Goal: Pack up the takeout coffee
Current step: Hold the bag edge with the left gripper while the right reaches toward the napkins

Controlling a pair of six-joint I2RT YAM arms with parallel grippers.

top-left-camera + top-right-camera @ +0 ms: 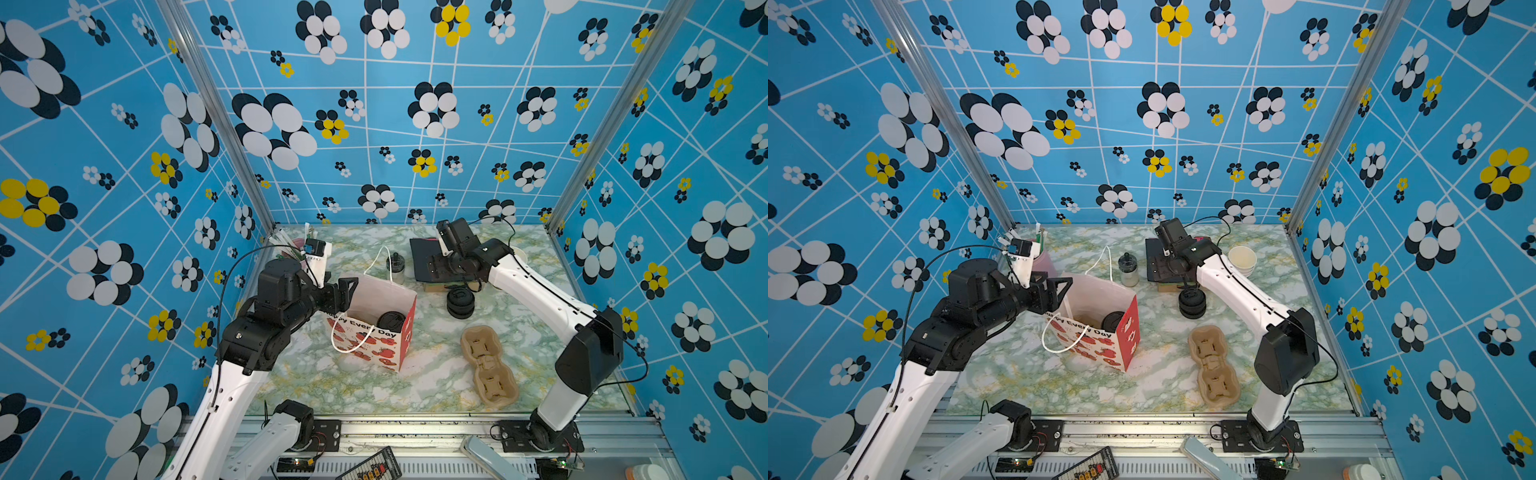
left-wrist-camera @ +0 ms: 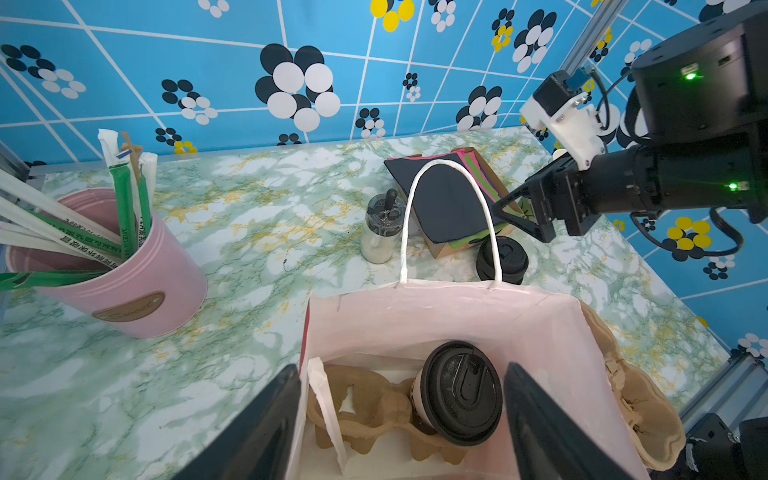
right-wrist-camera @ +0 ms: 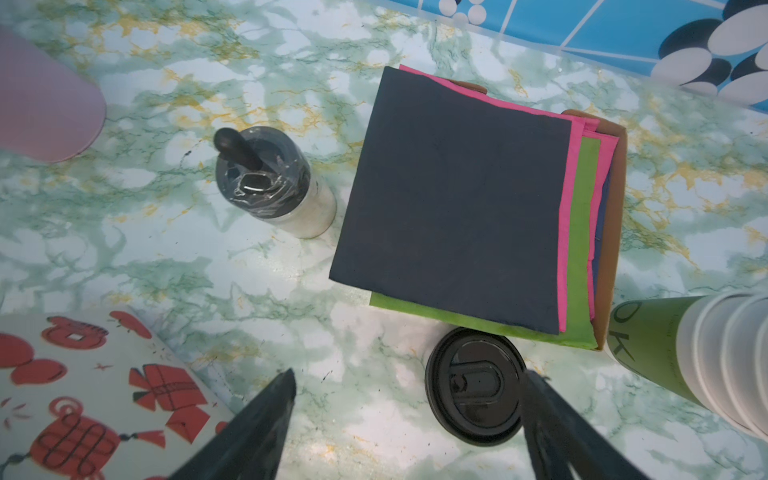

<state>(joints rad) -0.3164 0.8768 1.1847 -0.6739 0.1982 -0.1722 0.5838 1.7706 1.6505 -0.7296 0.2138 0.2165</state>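
Left wrist view shows the coffee (image 2: 457, 392) inside the bag (image 2: 457, 291), set in a pulp carrier (image 2: 361, 399) at the bottom, black lid up and leaning a little. The left gripper (image 2: 401, 370) hangs open over the bag mouth and holds nothing. One finger sits just outside a bag wall and its partner over the inside. The right gripper (image 3: 411, 376) is also open and empty, above the lids (image 3: 473, 386) on the table (image 3: 208, 270), well apart from the bag.

Likely trouble: when the left arm pulls away, a finger could snag the thin paper wall or the handle (image 2: 444, 163). Nothing braces the bag, so it could be dragged or tipped. The leaning cup could then topple out of its carrier slot.

Hard to judge is whether the cup's base is fully seated, since the lid hides its body. In both top views only the lid shows past the bag rim. A white strip lies inside the near wall; whether it is a wrapped straw or the second handle, I cannot tell. From above, the right gripper's fingers are hard to make out against the black napkins.
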